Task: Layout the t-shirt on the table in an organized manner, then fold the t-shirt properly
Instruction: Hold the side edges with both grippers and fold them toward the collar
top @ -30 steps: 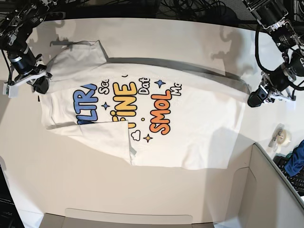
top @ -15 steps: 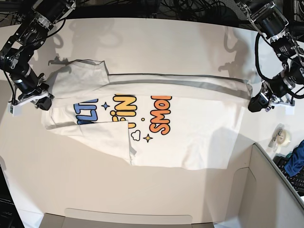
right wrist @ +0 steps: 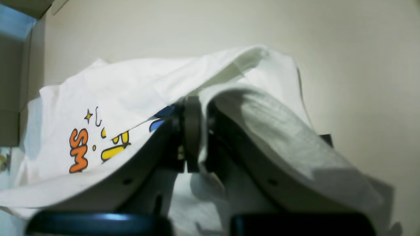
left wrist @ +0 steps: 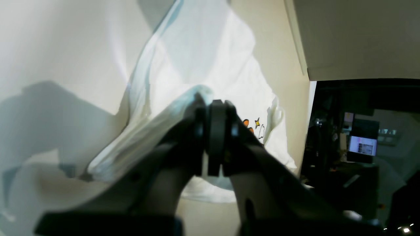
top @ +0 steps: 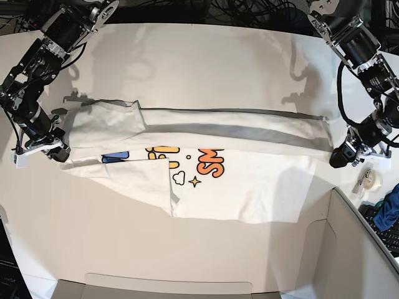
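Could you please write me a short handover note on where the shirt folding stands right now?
Left pincer: shut on the t-shirt at its right end in the base view, pinching bunched fabric.
Right pincer: shut on the t-shirt at the opposite end, near the sleeve.
T-shirt: lying printed side up on the table, with its far long edge lifted between the two pincers and folded toward the near edge, covering the top of the lettering.
Done: shirt laid out, lengthwise fold under way.
Left: bring the fold down onto the shirt, release, then finish the remaining folds.
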You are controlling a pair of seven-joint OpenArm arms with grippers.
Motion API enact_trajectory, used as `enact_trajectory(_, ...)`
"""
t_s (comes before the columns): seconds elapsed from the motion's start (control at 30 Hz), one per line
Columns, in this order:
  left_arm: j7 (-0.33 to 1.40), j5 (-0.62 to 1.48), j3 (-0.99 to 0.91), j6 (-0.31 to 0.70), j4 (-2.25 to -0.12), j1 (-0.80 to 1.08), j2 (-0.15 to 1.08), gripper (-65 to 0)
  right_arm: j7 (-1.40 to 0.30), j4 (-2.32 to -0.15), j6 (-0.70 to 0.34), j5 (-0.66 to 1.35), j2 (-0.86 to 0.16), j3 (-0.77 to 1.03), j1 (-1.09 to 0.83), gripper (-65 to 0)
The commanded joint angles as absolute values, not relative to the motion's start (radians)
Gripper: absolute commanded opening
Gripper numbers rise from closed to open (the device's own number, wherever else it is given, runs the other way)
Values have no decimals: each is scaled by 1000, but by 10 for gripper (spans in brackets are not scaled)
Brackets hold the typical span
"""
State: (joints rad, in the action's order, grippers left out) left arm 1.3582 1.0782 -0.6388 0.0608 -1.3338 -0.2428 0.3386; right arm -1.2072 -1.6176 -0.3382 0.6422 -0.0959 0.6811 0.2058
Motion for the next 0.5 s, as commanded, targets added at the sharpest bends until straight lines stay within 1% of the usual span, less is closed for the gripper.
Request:
enact_trajectory(0.0,1357,1079,-644,64,-1336,-274,355,-647,-1159,-1613,-343,662,-111,676,226,-650)
enact_trajectory(0.1,1334,1026,-644,64,-1296,-303,354,-646,-1098,-1540,-343,654,-111,673,239,-650)
enact_trajectory(0.2,1285,995,-642,64,-1239,-315,352,-646,-1073,-1489,-343,588,-111,671,266,-650)
enact_trajectory(0.33,1236,957,-642,64,-1185,-321,352,-646,-1058,-1475,-343,493,-105,671,289,-650)
enact_trajectory(0.47,1211,932,-642,68,-1152,-321,352,-646,-1040,-1472,-343,440,-104,671,308,-650)
